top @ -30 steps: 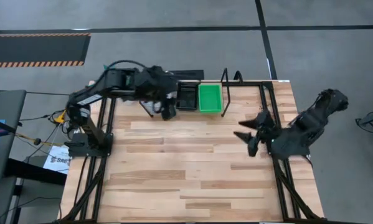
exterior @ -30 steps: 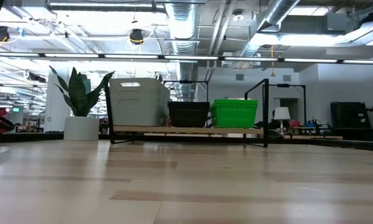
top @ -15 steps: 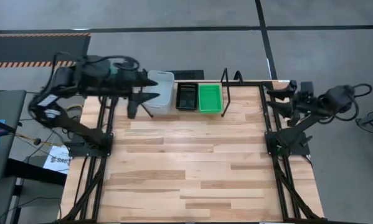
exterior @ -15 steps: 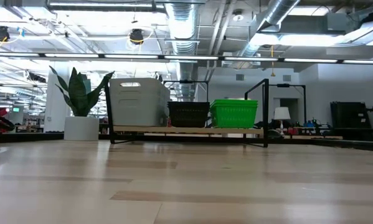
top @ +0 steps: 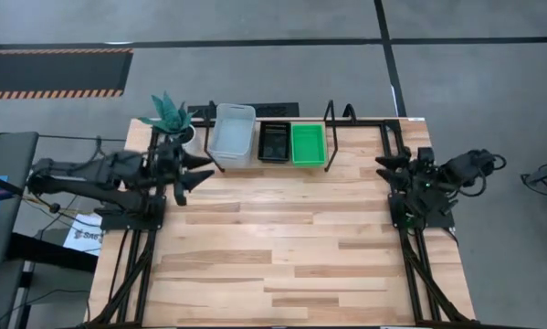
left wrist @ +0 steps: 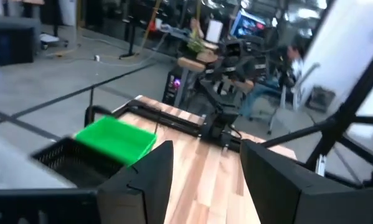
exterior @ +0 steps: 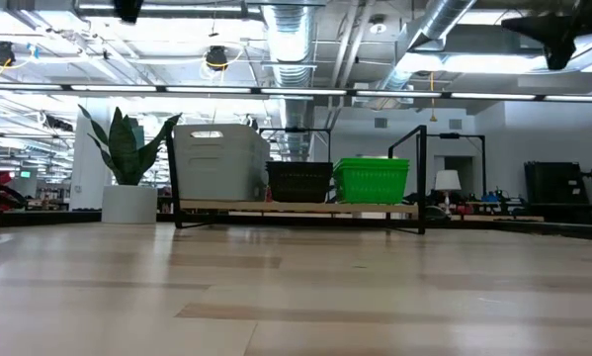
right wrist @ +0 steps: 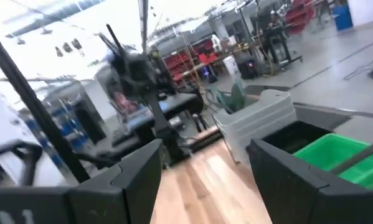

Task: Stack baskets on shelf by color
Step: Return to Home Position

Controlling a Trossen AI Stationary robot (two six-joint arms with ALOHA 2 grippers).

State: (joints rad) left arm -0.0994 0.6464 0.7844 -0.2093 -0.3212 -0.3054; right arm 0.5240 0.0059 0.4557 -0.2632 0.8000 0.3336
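The left arm is raised over the left edge of the light wooden tabletop. Its left gripper is near the far left corner, close to the shelf's left end but not touching it. The two dark fingers are spread apart with nothing between them. Just beyond it, at the far left corner, stands a white round plant pot with long green leaves.

Along the far edge runs the narrow light wooden shelf on a black wire frame. All the baskets in view sit on it in a row, grouped by colour. At its left end is the stack of pale grey-white rectangular plastic baskets, the tallest group in the low view. Just beside it, in the middle, are the smaller black meshed plastic baskets. Next come the bright green meshed plastic baskets, close against the black ones and near the right upright end loop. How many baskets each group holds cannot be counted.

The right arm is folded over the right edge of the tabletop. Its right gripper is near the far right corner, well apart from the shelf, with its fingers parted and empty.
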